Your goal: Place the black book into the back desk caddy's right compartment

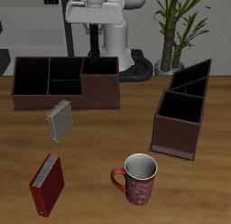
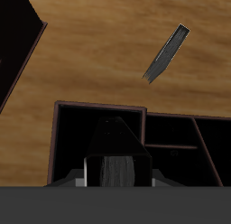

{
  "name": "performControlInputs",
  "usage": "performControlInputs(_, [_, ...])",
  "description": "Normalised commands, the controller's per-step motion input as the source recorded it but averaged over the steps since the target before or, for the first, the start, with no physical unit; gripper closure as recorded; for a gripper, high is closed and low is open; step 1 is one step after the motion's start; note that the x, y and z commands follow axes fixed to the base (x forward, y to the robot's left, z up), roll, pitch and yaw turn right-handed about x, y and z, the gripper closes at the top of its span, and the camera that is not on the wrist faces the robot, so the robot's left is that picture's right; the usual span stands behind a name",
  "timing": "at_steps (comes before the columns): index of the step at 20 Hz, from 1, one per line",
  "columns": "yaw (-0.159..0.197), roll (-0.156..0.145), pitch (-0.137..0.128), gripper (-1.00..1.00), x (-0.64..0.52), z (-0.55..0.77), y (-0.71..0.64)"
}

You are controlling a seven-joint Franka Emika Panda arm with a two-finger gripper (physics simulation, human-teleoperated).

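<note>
My gripper (image 1: 94,47) hangs at the back of the table, over one end of the back desk caddy (image 1: 63,99), a long low maroon box that is black inside. In the wrist view the gripper (image 2: 115,166) is shut on the black book (image 2: 113,139). The book is held upright, with its pale page edges showing between the fingers. Directly under it is the right compartment (image 2: 77,142), the large dark end section (image 1: 99,70) beside the two small middle ones (image 2: 171,133). I cannot tell how high above the caddy the book is. In the exterior view the book is hard to make out.
A grey book (image 1: 60,119) lies just in front of the long caddy and also shows in the wrist view (image 2: 167,54). A red book (image 1: 47,184) and a patterned mug (image 1: 137,178) sit near the front edge. The other caddy (image 1: 180,115) stands off to the side.
</note>
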Motion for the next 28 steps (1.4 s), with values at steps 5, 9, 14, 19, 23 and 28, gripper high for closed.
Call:
performControlInputs(5, [0.011,-0.001,0.04,1.0,0.09,-0.24,-0.02])
performControlInputs(9, [0.003,0.003,0.046,1.0,0.09,-0.29,-0.02])
performControlInputs(14, [-0.014,-0.001,0.075,1.0,0.08,-0.48,-0.04])
performControlInputs(19, [-0.022,0.007,0.052,1.0,0.04,-0.28,-0.01])
performControlInputs(23, [-0.027,0.006,0.063,1.0,0.06,-0.3,0.0])
performControlInputs(28, [-0.019,0.008,0.05,-1.0,0.07,-0.21,0.01])
